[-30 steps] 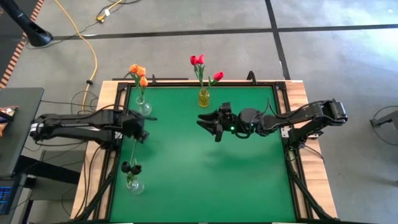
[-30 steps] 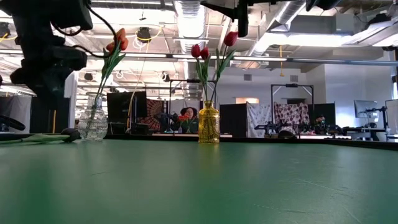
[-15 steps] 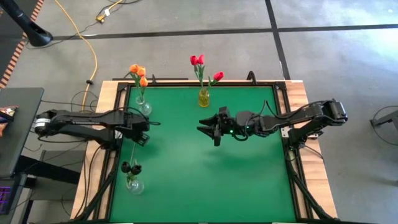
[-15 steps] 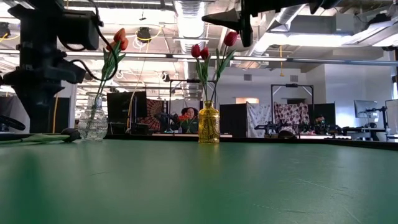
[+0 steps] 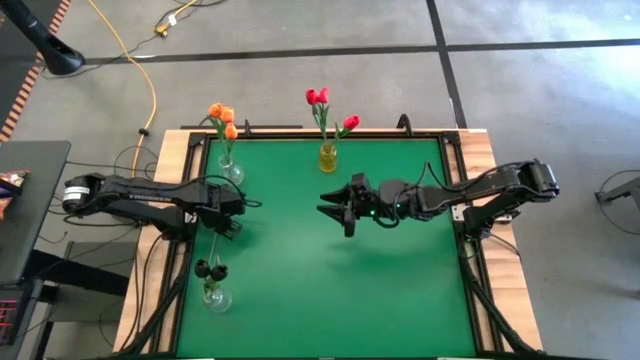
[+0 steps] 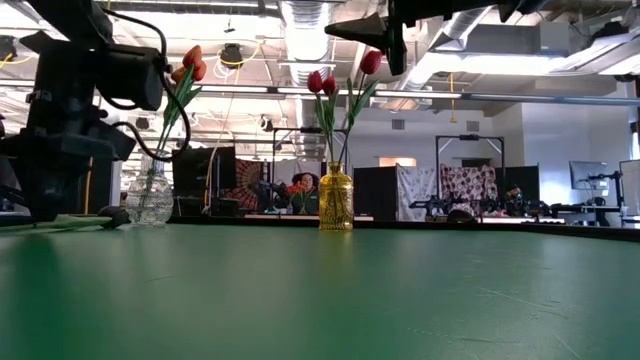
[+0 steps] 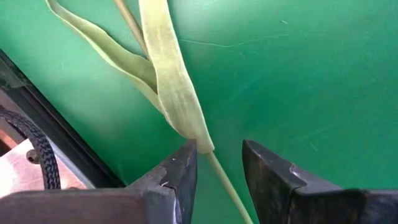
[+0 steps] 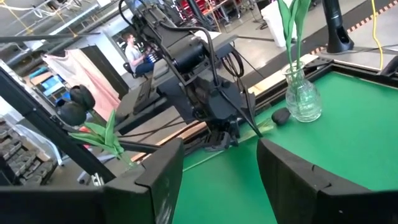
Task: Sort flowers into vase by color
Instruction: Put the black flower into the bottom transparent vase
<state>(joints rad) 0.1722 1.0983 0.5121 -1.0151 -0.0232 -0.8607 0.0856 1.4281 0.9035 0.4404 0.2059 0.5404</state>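
Note:
A near-black tulip lies flat on the green mat by the left edge. Its stem (image 7: 222,180) and pale leaves (image 7: 168,81) show in the left wrist view, its stem also in the high view (image 5: 214,245), and its dark head (image 8: 281,116) lies beside the clear vase of orange tulips (image 5: 231,172). My left gripper (image 7: 217,149) is open, low over the mat (image 5: 232,212), one finger on each side of the stem. I cannot tell whether it touches the stem. My right gripper (image 5: 335,207) is open and empty, high above the mat's middle.
A yellow vase (image 5: 327,157) with red tulips (image 5: 318,97) stands at the far edge. A clear vase (image 5: 215,297) with near-black tulips (image 5: 210,269) stands at the near left. The mat's black frame (image 7: 56,143) runs close beside the lying stem. People and equipment show beyond the table.
My left gripper has moved a little toward the table's near edge and come down over the lying tulip's stem. My right gripper has come down slightly. The flowers and vases have stayed in place.

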